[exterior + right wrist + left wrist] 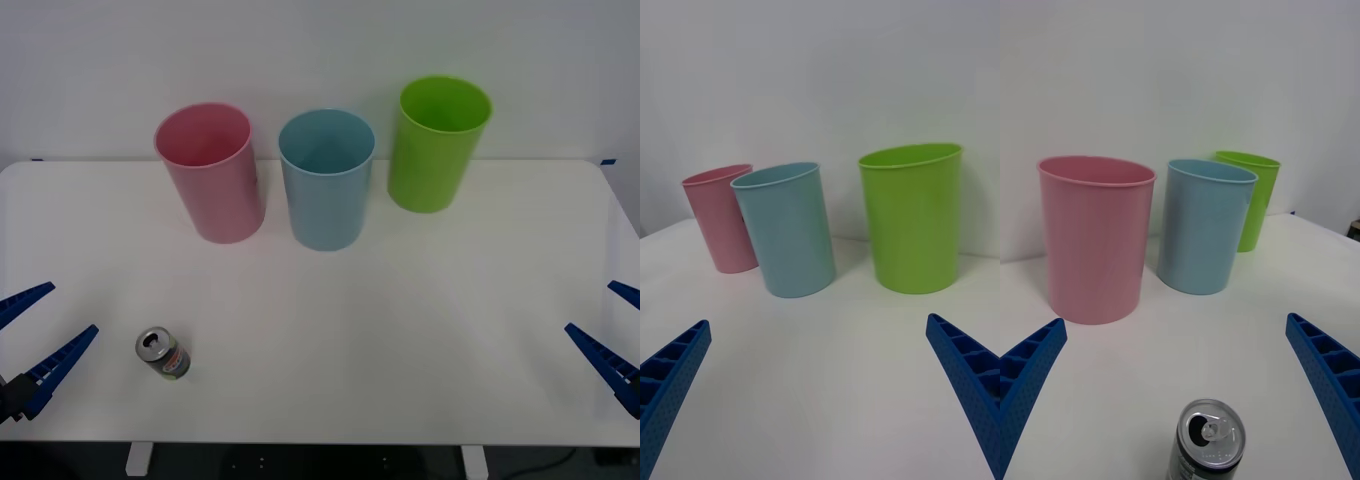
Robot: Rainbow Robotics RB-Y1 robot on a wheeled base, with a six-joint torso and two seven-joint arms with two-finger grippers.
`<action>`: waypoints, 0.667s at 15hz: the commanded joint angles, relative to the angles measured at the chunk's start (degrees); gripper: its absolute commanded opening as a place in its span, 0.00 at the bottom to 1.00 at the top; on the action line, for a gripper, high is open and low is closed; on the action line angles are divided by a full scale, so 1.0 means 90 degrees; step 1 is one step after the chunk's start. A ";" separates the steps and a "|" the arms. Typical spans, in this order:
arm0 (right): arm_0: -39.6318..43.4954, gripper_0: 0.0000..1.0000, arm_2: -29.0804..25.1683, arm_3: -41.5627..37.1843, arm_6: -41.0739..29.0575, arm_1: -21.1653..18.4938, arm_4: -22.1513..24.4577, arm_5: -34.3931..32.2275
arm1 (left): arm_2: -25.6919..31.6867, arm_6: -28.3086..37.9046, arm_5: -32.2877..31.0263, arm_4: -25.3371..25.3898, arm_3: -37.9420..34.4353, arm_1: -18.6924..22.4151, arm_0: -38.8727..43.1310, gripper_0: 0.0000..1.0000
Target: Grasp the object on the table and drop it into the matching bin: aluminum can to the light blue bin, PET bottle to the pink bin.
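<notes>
Can (163, 353) upright on table (400, 330), just beside spread fingers (60, 362) of left gripper (38, 330).
Front: right gripper (612, 335) released, well apart from can. Left wrist: can ahead between fingers, pink bin (1096, 236) and light blue bin (1202, 223) beyond. Right wrist: bins ahead.

Before me a plain pale wall (320, 50) runs across the whole top of the frame, bare and evenly lit. Along the bottom edge, under the white surface (400, 340), I see two light legs (138, 458) against a dark floor (300, 462). The light falls soft, with faint shadows.
</notes>
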 commanded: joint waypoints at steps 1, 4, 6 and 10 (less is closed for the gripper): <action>0.0000 1.00 0.0000 0.0000 0.0000 0.0000 0.0000 0.0000 | 0.0000 0.0000 0.0000 0.0000 0.0000 0.0000 0.0000 1.00; 0.0000 1.00 0.0000 0.0000 0.0000 0.0000 0.0000 0.0000 | -0.0179 -0.0059 0.0024 -0.0119 0.0175 -0.0114 -0.0035 1.00; 0.0000 1.00 0.0000 0.0000 0.0000 0.0000 0.0000 0.0000 | -0.0218 -0.0107 0.0024 -0.0080 0.0175 -0.0075 -0.0006 1.00; 0.0000 1.00 0.0000 0.0000 0.0000 0.0000 0.0000 0.0000 | -0.0228 -0.0332 0.0024 0.0037 0.0175 -0.0075 0.0258 1.00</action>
